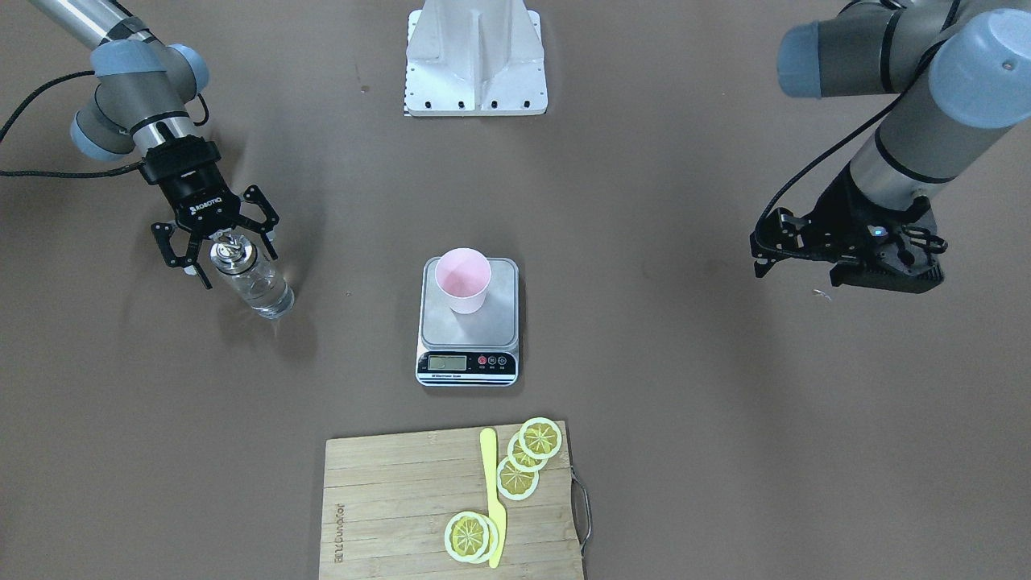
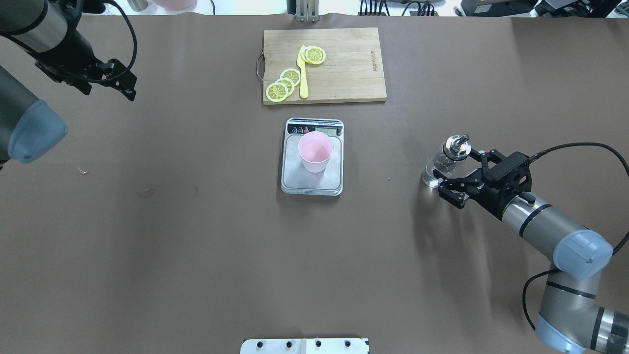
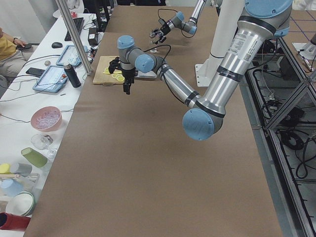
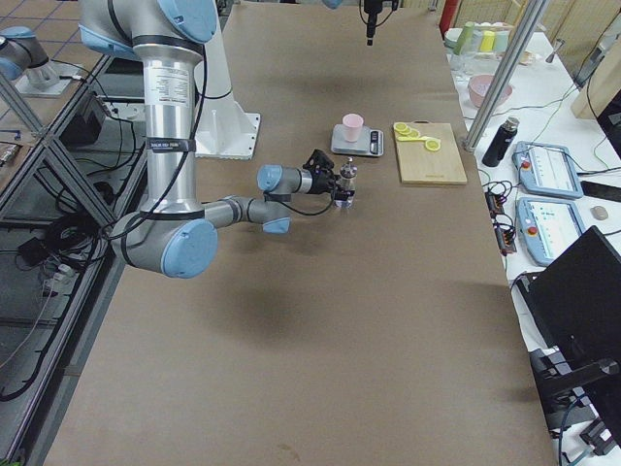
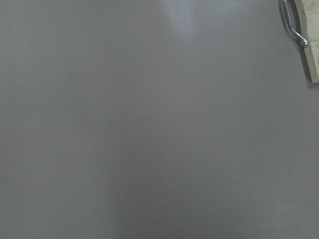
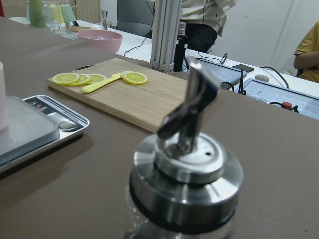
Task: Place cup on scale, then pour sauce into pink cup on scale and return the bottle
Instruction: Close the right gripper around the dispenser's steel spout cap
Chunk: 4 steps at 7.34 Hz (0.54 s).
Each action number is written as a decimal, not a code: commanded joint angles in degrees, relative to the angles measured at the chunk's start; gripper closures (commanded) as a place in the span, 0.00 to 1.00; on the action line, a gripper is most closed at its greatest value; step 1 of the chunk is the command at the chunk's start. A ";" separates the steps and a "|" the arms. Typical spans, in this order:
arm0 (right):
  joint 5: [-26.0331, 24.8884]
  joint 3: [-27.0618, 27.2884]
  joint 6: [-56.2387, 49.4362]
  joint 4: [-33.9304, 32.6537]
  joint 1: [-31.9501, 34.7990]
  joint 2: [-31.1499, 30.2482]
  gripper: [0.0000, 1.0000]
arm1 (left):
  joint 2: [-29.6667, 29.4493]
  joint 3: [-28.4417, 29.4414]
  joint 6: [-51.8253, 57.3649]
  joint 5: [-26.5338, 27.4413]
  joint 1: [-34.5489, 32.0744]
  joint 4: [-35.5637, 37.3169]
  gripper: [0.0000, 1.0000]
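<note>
Bottle (image 2: pixel 437 169) within the open right hand (image 2: pixel 454 172), cup (image 2: pixel 315 150) on scale (image 2: pixel 295 177)
The right hand, spread wide, straddles the glass bottle standing on the surface (image 2: pixel 196 246); farther off, the pink cup sits on the scale; the left hand (image 2: pixel 125 86) is open.

Silver-grey arm tubes (image 1: pixel 914 137), pale blue joint caps (image 1: pixel 992 68), black cables (image 2: pixel 580 143), black ROBOTIQ-marked right gripper (image 1: pixel 236 264).

Left pincer (image 3: pixel 127 88) pointing down, over brown table (image 3: pixel 148 173), perhaps near cutting board (image 3: pixel 100 72)
</note>
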 commanded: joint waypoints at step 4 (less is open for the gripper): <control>-1.10 -0.66 0.10 0.17 -0.96 1.31 0.03 | -0.09 0.03 0.00 0.00 0.00 0.06 0.02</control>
